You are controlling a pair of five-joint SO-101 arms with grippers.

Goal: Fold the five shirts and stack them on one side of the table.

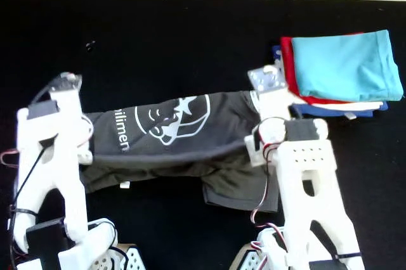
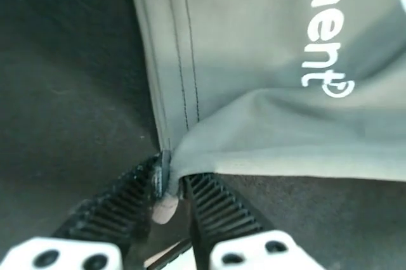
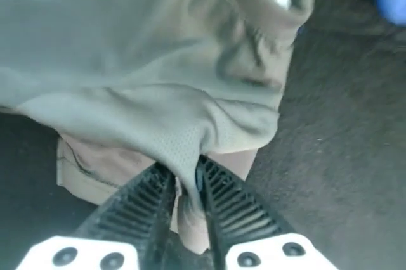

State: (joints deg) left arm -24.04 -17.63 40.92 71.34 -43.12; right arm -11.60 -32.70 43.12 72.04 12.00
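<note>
A dark grey shirt (image 1: 177, 134) with a white print lies stretched across the middle of the black table, partly folded lengthwise. My left gripper (image 2: 171, 184) is shut on the grey shirt (image 2: 266, 86) at its hem corner, at the shirt's left end in the high view. My right gripper (image 3: 185, 184) is shut on a fold of the grey shirt (image 3: 146, 73) at its right end. Both arms (image 1: 57, 149) (image 1: 285, 143) hold the cloth taut between them. A stack of folded shirts (image 1: 342, 70), turquoise on top of red, white and blue, sits at the right rear.
The table (image 1: 177, 35) is covered in black cloth, bare behind the shirt and at the far left. A shirt sleeve (image 1: 238, 191) hangs toward the front between the arms. The arm bases (image 1: 95, 251) stand at the front edge.
</note>
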